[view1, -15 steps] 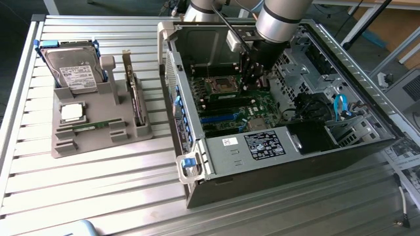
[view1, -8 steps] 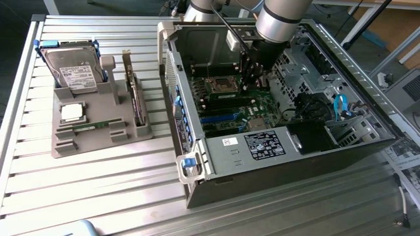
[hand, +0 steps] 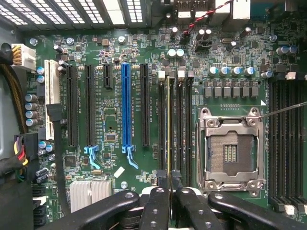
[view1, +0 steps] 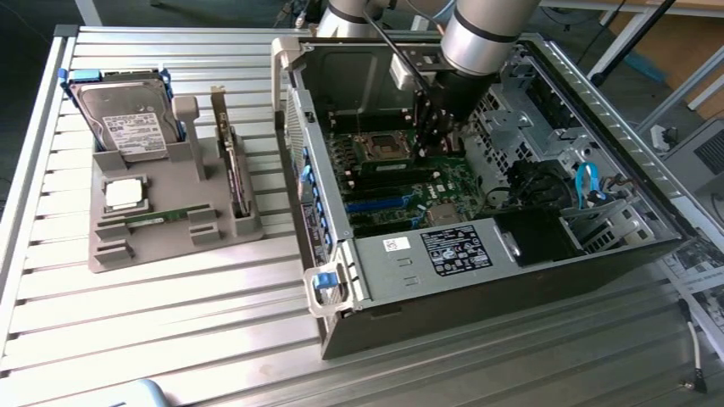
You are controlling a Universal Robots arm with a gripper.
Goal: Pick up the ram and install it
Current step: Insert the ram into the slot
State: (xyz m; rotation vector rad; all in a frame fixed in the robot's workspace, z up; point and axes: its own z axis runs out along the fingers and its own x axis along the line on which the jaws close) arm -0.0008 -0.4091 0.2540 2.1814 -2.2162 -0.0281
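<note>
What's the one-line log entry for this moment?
arm: inside open PC case | gripper: shut on ram | ram: edge-on over memory slots beside CPU socket | seated: cannot tell

Silver-grey arm (view1: 481, 51) with a black band; black, screw-studded gripper (hand: 169, 181).

Slatted metal worktop (view1: 169, 322), hard glare flaring off the slats at its near left corner. Off the left edge, dark floor (view1: 17, 85). Beyond the far right corner, pale frame legs (view1: 616, 42) and a brown board (view1: 679, 38).
</note>
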